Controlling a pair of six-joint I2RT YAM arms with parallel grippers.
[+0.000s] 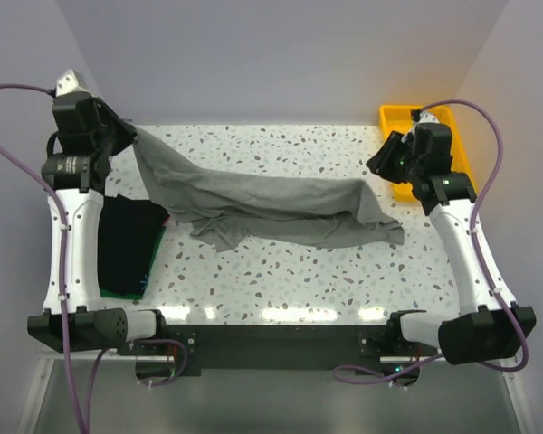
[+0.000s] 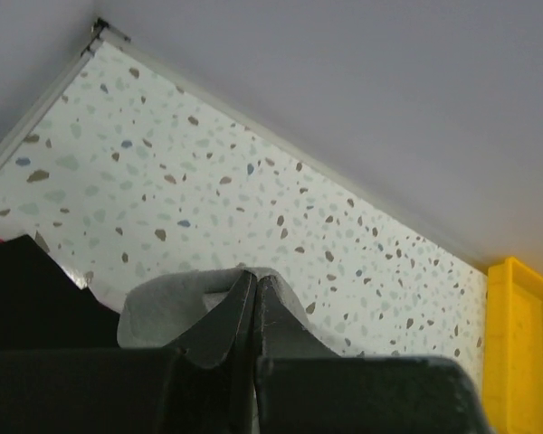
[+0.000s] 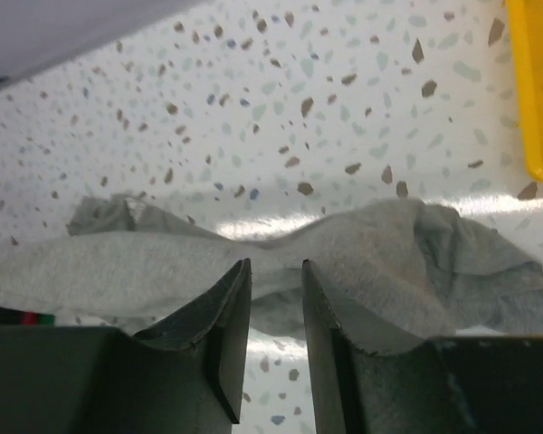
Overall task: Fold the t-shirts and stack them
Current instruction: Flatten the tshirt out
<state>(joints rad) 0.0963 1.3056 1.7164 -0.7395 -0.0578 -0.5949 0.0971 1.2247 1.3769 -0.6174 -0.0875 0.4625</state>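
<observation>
The left end effector point(image 1: 131, 136) sits raised at about 10 o'clock over the desk point(image 1: 281, 271), its jaws pressed together on a corner of the grey t-shirt point(image 1: 271, 203). In the left wrist view a fold of that grey fabric point(image 2: 163, 303) is pinched between the two closed fingers of the left end effector point(image 2: 253, 280).

From that held corner the grey t-shirt hangs down to the desk. It then lies across the middle in a long, rumpled band that ends in a bunched heap at about 3 o'clock.

The right end effector point(image 1: 385, 161) hovers at about 2 o'clock, just beyond the bunched end. In the right wrist view its fingers point(image 3: 276, 267) stand apart with nothing between them. The grey t-shirt point(image 3: 371, 253) lies on the desk point(image 3: 253, 90) past the fingertips.

At about 9 o'clock, partly under the left arm, a folded black t-shirt point(image 1: 127, 244) lies on top of a green t-shirt point(image 1: 148, 271). Only a thin edge of the green one shows along its 3 o'clock side.

A yellow tray point(image 1: 394, 116) stands in the far corner at about 2 o'clock, behind the right arm.
</observation>
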